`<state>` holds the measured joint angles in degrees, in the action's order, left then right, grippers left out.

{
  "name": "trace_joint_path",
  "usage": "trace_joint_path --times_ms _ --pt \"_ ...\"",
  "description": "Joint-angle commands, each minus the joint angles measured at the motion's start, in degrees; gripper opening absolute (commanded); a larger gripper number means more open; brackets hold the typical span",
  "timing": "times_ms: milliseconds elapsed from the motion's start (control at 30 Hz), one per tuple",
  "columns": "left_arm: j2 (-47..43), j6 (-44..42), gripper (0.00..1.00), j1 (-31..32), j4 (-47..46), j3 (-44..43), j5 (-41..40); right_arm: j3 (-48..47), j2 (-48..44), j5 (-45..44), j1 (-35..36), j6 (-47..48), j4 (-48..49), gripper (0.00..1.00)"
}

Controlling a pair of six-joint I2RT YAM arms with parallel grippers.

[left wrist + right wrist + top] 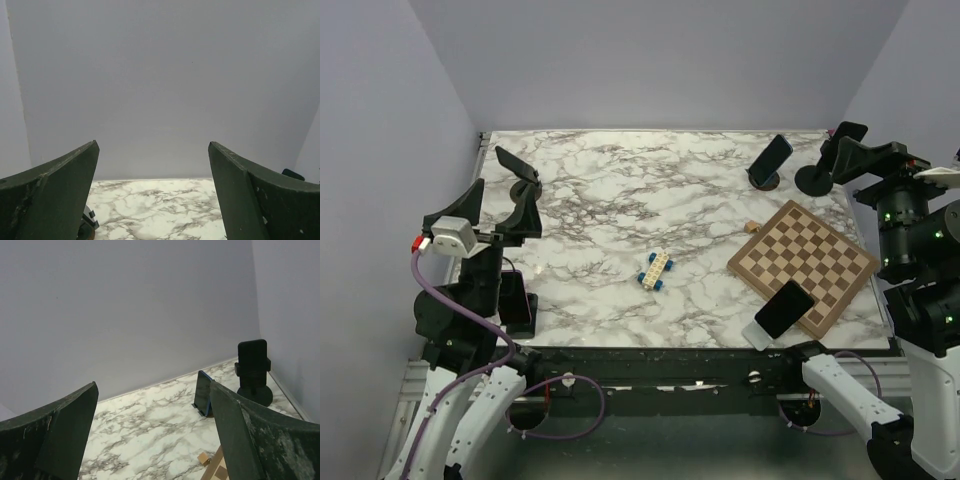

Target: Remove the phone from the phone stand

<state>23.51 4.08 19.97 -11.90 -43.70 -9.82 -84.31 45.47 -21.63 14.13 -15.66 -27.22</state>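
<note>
Gaping empty (both pairs), the jaws hang well apart from the standing phone [252,357].

Bench [610,200] shows smooth, white-grey marble veining. Chessboard [803,262] looks wooden, matt finish. Bricks [657,270], smooth blue-and-white plastic. Stand [813,181], matt black. Right end effector [152,385] has dark, matt fingers [250,440], scuffed pale along the edges.

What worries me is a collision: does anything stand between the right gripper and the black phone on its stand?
Nothing visible does. From the right wrist, the black phone sits beyond the open right gripper, only bare table between. The blue phone leans left of that line; the chessboard corner shows low in the view.
</note>
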Motion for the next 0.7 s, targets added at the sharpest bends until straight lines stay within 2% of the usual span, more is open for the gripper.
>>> trace_joint_path --times_ms 0,233,567,667 --pt "0.9 -0.9 0.99 0.6 -0.4 -0.9 -1.0 -0.8 -0.1 -4.5 -0.3 -1.5 -3.5 1.00" --pt "1.6 -0.9 0.99 1.0 0.4 -1.4 -1.1 -2.4 2.6 -6.9 -0.3 -2.4 -7.6 1.00" --pt "1.8 -1.0 0.98 1.6 1.3 -1.9 -3.2 -0.6 6.7 0.6 -0.3 -8.1 -9.8 1.00" --pt "1.6 -1.1 0.98 1.9 1.4 -1.9 -3.6 -2.6 11.7 7.4 -0.4 -10.7 -13.1 1.00"
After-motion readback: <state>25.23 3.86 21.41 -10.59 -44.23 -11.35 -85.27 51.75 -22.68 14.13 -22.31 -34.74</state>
